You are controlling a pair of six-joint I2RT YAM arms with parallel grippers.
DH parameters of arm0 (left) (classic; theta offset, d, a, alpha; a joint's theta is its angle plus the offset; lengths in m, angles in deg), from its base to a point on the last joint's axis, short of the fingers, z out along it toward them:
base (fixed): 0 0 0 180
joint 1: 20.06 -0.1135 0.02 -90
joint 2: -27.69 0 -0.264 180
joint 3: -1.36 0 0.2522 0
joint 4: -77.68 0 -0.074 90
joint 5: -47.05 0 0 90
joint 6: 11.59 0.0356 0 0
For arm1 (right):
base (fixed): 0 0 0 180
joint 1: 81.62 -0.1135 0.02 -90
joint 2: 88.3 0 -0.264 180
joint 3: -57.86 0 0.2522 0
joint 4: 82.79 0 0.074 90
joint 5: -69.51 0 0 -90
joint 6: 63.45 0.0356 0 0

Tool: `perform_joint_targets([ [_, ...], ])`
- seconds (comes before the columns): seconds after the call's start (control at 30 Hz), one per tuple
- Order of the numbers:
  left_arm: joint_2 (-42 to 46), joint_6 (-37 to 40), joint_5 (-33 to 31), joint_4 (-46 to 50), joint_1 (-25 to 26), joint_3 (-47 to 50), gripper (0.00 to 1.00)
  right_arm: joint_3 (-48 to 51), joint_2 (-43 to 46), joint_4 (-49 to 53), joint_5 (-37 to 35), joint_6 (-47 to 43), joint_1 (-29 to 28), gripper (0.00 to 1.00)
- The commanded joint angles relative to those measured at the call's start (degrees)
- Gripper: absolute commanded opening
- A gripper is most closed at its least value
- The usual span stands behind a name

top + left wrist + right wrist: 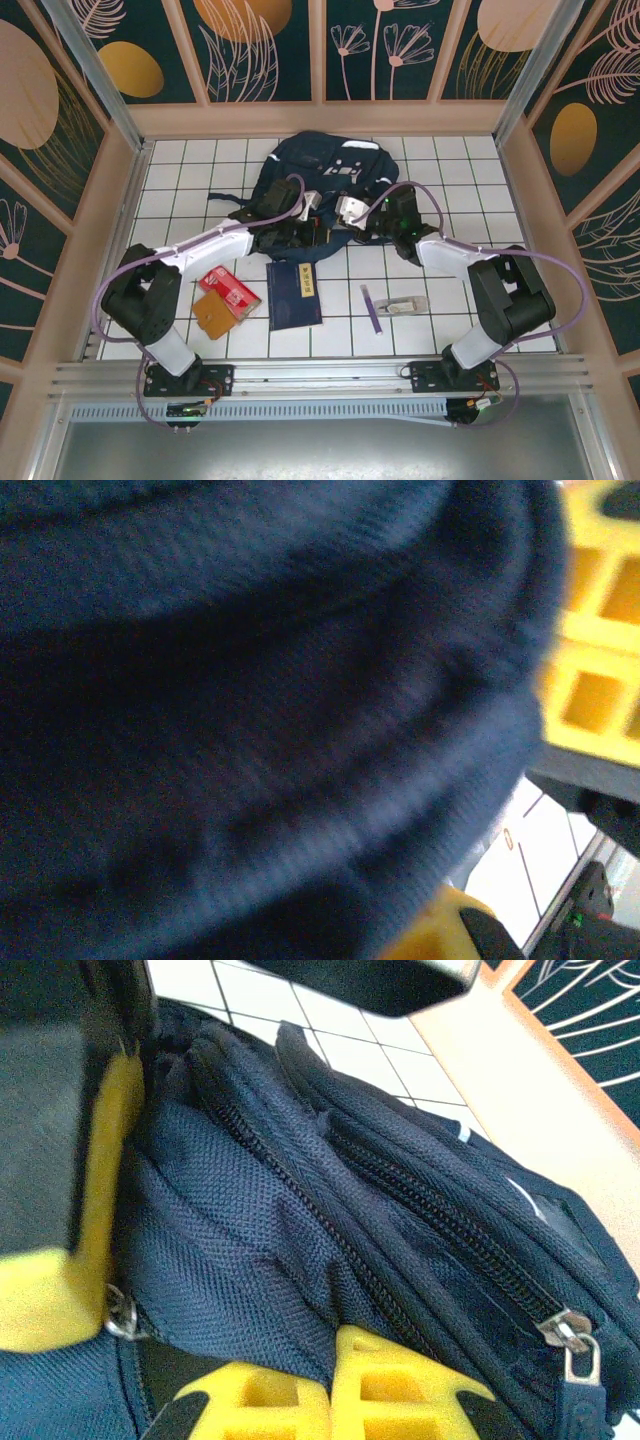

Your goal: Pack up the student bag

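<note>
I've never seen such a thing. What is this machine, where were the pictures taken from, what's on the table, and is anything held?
It is two robot arms bolted at the near edge of a white tiled table, each ending in a two-finger gripper. The wide picture looks down from above; the two close-ups come from cameras on the wrists. On the table lie the student bag, a dark-blue notebook, a red packet, a brown card, a purple pen and a small pale item. Both grippers are shut at the bag's near edge. The right gripper seems to pinch a fold of cloth; the left gripper is buried in cloth, its hold hidden.
</note>
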Motion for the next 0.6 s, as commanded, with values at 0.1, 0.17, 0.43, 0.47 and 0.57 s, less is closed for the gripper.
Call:
perform_joint_targets([
  [0.1,9.0,9.8,-1.5,1.9,-1.1,4.8,0.00,-2.5,-1.1,5.1,-4.9,-9.7,1.0,0.00],
  [0.17,10.2,11.9,-4.8,3.2,-2.9,6.5,0.00,-2.1,-0.9,5.9,-4.4,-11.0,2.2,0.00],
  [0.43,9.8,27.2,-17.5,6.2,-7.2,9.5,0.00,0.3,2.4,4.8,1.5,-11.7,7.3,0.00],
  [0.47,9.7,28.3,-17.1,5.6,-7.2,9.5,0.00,0.3,2.7,4.8,1.9,-11.5,7.3,0.00],
  [0.57,9.6,28.6,-11.6,2.6,-7.2,9.1,0.00,0.2,4.2,5.9,4.6,-10.1,7.3,0.07],
])
